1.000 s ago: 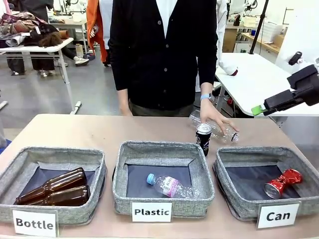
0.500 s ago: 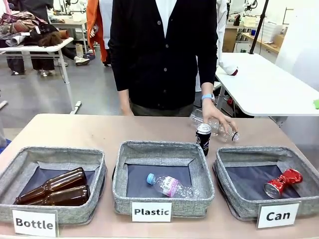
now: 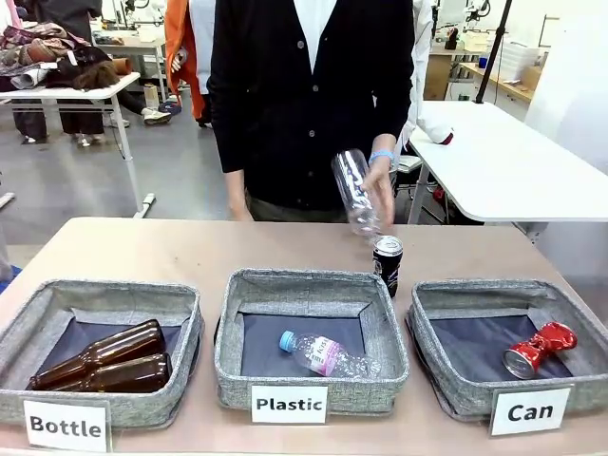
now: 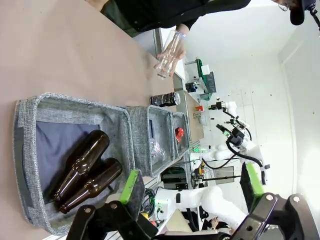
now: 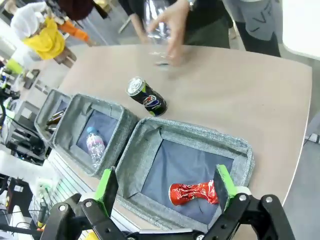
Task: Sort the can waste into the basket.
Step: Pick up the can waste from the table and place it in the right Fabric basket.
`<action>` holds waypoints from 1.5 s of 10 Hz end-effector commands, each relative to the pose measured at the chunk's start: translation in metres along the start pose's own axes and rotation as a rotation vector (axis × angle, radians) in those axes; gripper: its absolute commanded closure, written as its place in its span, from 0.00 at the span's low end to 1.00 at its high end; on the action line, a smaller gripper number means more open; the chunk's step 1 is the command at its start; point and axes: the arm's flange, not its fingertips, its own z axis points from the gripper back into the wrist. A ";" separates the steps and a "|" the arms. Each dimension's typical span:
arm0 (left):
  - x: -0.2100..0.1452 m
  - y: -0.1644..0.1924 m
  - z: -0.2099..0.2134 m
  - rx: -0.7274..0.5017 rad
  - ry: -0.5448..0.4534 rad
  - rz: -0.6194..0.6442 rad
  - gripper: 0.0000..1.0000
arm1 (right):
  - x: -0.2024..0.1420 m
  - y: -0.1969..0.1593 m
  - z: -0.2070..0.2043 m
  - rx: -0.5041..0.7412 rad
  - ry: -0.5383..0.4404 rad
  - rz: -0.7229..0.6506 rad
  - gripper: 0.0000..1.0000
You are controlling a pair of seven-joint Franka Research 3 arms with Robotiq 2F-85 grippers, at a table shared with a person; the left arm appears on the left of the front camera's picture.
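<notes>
— Front view put the black can (image 3: 388, 264) upright on the table (image 3: 142, 249), just behind the gap between the Plastic basket (image 3: 313, 283) and the Can basket (image 3: 475, 291). The red can (image 3: 539, 349) already lay inside the Can basket.
— What looked risky?
— The person's hand (image 3: 382, 185) held a clear bottle (image 3: 352, 190) right above the black can. A reach might have met that hand, or tipped the can towards the Plastic basket.
— And the jaws?
— Left gripper (image 4: 190, 180) and right gripper (image 5: 165, 184) both stood spread, holding nothing.
— Did any view add something?
— Right wrist view gave the black can's top from above; front view read the labels (image 3: 530, 411).
</notes>
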 end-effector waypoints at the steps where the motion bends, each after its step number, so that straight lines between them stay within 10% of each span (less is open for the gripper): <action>1: 0.000 -0.003 0.000 -0.019 -0.008 -0.005 0.00 | 0.018 0.004 -0.022 -0.002 -0.006 0.042 0.00; 7: 0.000 -0.003 0.000 -0.019 -0.008 -0.005 0.00 | 0.067 0.024 -0.158 0.191 0.176 0.418 0.00; 15: 0.000 -0.003 0.000 -0.019 -0.008 -0.005 0.00 | 0.012 0.007 -0.084 0.089 -0.012 0.278 0.00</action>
